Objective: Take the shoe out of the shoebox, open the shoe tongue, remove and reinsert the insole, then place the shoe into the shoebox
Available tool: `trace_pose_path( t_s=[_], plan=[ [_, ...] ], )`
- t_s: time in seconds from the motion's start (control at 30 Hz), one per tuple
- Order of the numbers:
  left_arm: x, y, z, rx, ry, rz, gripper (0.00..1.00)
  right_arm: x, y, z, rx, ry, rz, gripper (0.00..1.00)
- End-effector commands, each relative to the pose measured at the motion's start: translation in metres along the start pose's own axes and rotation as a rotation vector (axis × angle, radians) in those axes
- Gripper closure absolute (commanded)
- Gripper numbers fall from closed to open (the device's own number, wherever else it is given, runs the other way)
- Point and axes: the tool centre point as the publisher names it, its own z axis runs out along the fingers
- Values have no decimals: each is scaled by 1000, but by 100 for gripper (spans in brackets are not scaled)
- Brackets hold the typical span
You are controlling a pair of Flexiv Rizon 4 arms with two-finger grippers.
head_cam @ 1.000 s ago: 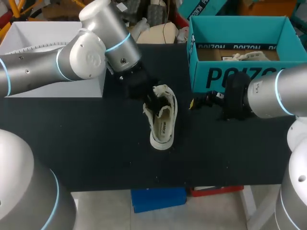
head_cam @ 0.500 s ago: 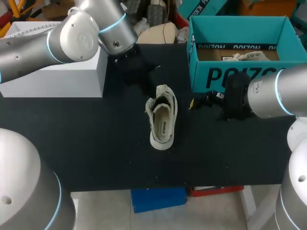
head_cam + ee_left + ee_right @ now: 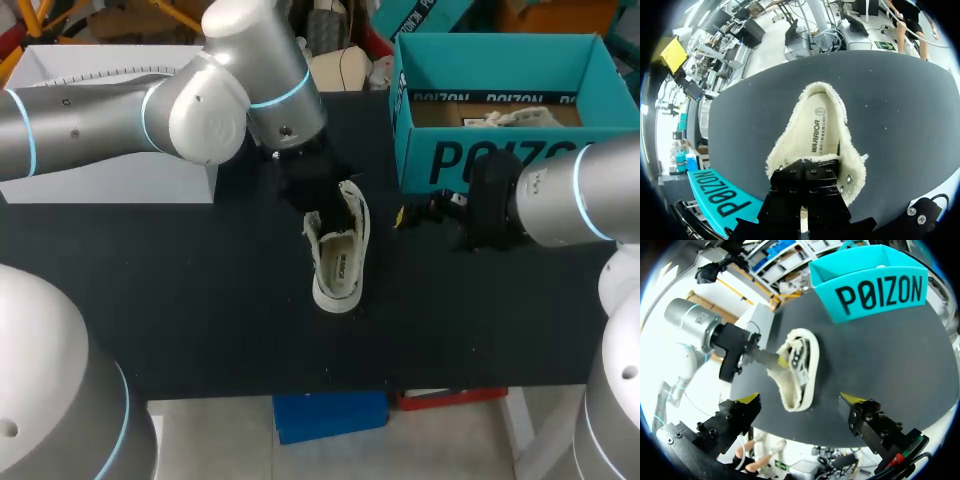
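A cream, fleece-lined shoe (image 3: 340, 255) lies on the black table, heel toward the front edge, with its printed insole (image 3: 821, 131) showing. My left gripper (image 3: 323, 203) is shut, its tips down at the shoe's tongue end (image 3: 806, 175); I cannot tell whether it pinches anything. In the right wrist view the left gripper (image 3: 781, 361) touches the shoe (image 3: 801, 365) from the side. The teal shoebox (image 3: 500, 150) stands open at the back right. My right gripper (image 3: 415, 212) hangs open in front of the box, right of the shoe, nothing between its fingers (image 3: 801, 399).
A white box (image 3: 110, 165) sits at the table's back left, behind my left arm. Crumpled paper and pale items (image 3: 510, 117) lie inside the shoebox (image 3: 875, 290). Bare black tabletop (image 3: 200, 300) spreads in front of and to the left of the shoe.
My left arm pulled back from the shoe toward the far left, then returned to the tongue end. The shoe's opening shifted slightly. The right arm stayed still.
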Motion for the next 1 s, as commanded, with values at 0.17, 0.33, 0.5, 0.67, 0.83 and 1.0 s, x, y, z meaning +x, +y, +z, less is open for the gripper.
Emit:
trace_pose_path(
  t_s=[0.17,0.33,0.5,0.67,0.83,1.0],
  plan=[
    [11,-6,3,2,19,-29,100,2,-1,2,-3,-4,0,0],
    [18,-20,-28,63,-98,-104,100,2,-1,2,-3,-4,0,0],
    [33,-36,-62,125,-247,-278,0,2,-1,2,-3,-4,0,0],
    [62,-54,-96,255,-578,-599,0,2,-1,2,-3,-4,0,0],
    [70,-59,-101,261,-630,-650,0,2,-1,2,-3,-4,0,0],
    [70,-59,-101,261,-630,-650,0,2,-1,2,-3,-4,0,0]
  ],
)
